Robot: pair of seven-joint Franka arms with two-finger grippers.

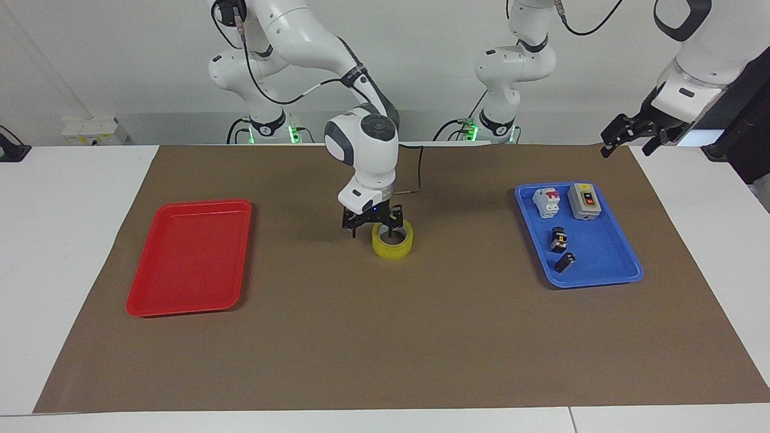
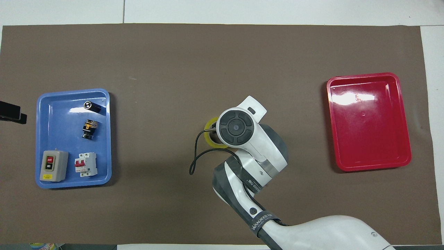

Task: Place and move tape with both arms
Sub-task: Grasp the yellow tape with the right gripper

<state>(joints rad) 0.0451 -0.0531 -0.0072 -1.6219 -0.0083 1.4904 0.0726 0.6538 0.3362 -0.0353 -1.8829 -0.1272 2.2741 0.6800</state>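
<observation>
Two trays and one roll sit on the brown mat covering the counter point(image 1: 78, 180). Nearest the robots within the blue tray point(image 1: 601, 264), toward the left arm's end, stand one grey switch box point(image 1: 584, 201) and one white breaker point(image 1: 547, 201) side by side; farther out in the same tray lie two small dark parts, one with a yellow band point(image 1: 559, 238) and one black cylinder point(image 1: 564, 262). That makes four items in the blue tray. The red tray point(image 1: 187, 258), toward the right arm's end, holds nothing.

The tape point(image 1: 392, 240) lies flat on the mat midway between the trays. The right end effector point(image 1: 372, 224) is down at the roll with its fingers spread wide, one finger point(image 1: 394, 221) at the ring's rim; whether it touches is not clear. The left end effector point(image 1: 631, 133) hangs high over the counter's edge near the left arm's end, fingers parted.

The facing view shows both end effectors and most of the roll. In the overhead view the right arm's wrist covers its own fingers and about half of the tape point(image 2: 209, 130), leaving the ring's left part in view, and only a black tip of the left end effector point(image 2: 12, 113) enters at the frame's edge.
</observation>
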